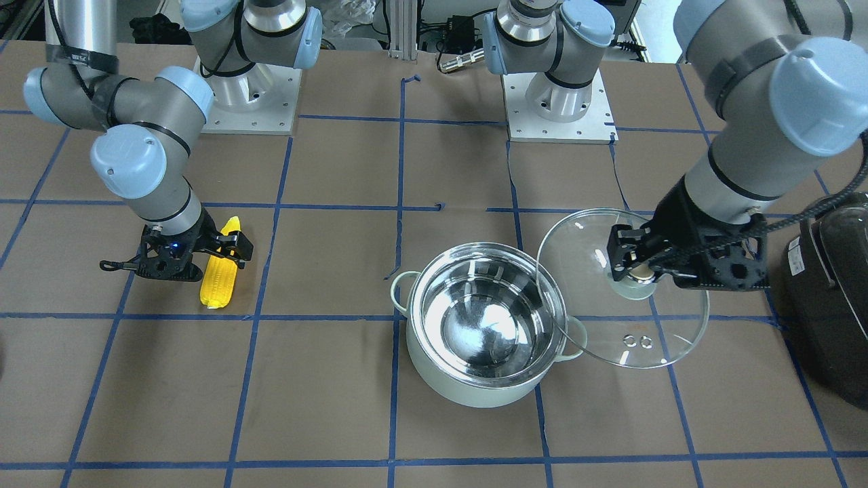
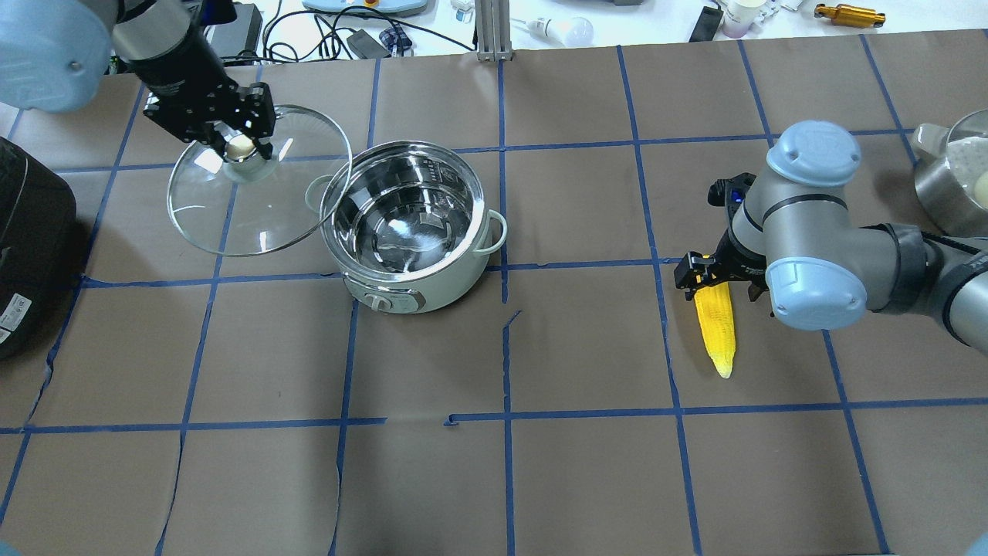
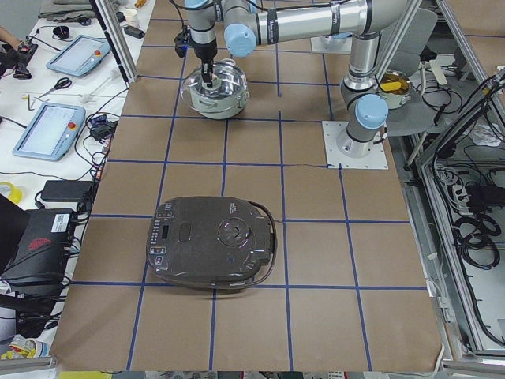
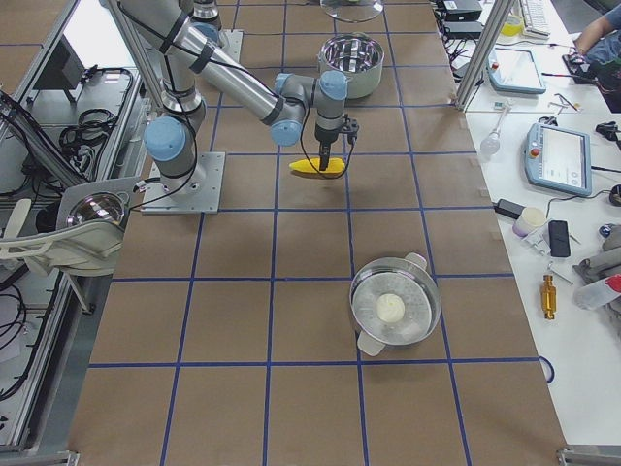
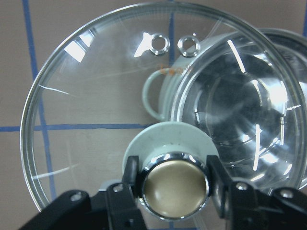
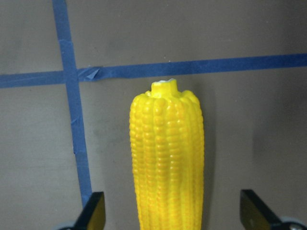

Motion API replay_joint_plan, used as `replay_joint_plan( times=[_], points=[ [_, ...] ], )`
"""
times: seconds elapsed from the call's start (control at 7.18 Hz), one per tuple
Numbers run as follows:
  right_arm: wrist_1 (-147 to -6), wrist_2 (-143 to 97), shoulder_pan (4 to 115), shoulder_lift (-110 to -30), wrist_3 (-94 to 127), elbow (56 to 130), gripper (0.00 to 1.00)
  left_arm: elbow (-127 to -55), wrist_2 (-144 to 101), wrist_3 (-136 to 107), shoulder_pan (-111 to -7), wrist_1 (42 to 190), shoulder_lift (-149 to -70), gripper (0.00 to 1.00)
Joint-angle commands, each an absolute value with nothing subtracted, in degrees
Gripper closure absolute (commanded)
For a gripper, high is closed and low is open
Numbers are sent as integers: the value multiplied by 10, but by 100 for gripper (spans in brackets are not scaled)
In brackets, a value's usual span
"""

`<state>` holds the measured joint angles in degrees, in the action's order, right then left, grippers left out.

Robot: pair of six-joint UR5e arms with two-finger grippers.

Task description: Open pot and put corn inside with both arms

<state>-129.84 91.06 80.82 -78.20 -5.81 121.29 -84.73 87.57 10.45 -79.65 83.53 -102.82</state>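
Right wrist-mounted view: fingers [image 6: 95,213] of the right gripper [image 1: 227,245] are spread, one on each side of the corn [image 6: 167,163], neither touching it. The corn lies flat on the table [image 2: 540,479], well apart from the pot [image 2: 421,292].

Step judged: grasp of corn. The jaws are best closed squarely across the ear, which is then lifted level.

Left gripper [image 2: 245,144]: pinched on the knob [image 5: 173,191], with the lid [image 5: 91,100] held raised beside the pot. Its edge overlaps the rim and may narrow the opening.

Also noted, well apart: black appliance [image 3: 211,243]; steel pan [image 4: 393,306].
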Motion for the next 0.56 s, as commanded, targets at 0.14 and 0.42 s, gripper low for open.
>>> replay_joint_plan(
  times=[0.14,0.42],
  points=[
    [-1304,909,808,-752,-55,1213,0,-942,877,242,-682,688,-1062,95],
    [-1316,907,808,-751,-53,1214,58,-984,878,244,-681,574,-1109,95]
  ],
)
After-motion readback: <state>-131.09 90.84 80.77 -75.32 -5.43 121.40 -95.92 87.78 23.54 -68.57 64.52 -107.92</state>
